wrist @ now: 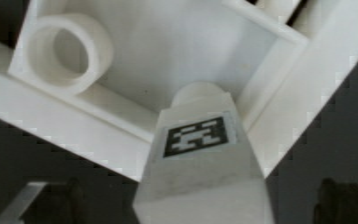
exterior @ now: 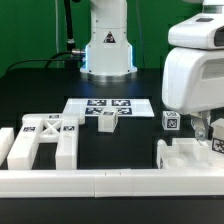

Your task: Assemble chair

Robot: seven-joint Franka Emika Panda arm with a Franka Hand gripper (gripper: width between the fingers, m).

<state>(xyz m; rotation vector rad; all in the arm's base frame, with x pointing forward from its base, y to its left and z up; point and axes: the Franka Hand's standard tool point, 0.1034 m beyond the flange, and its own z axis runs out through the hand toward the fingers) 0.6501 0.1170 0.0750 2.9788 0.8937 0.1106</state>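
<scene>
The fingers (exterior: 202,128) are spread fully wide and hold nothing. They straddle a tagged square leg (wrist: 197,140) at the exterior view's right, probably lined up to grip it. A braced frame (exterior: 40,138) waits well apart on the table (exterior: 40,85), by the rail (exterior: 100,182).

The chair frame (exterior: 45,140) and the leg (wrist: 197,178) are plain matte white, each carrying black-and-white square tags. The table (exterior: 40,85) is black. The marker board (exterior: 78,107) is white with black-patterned tags. The rail (exterior: 110,182) is white.
</scene>
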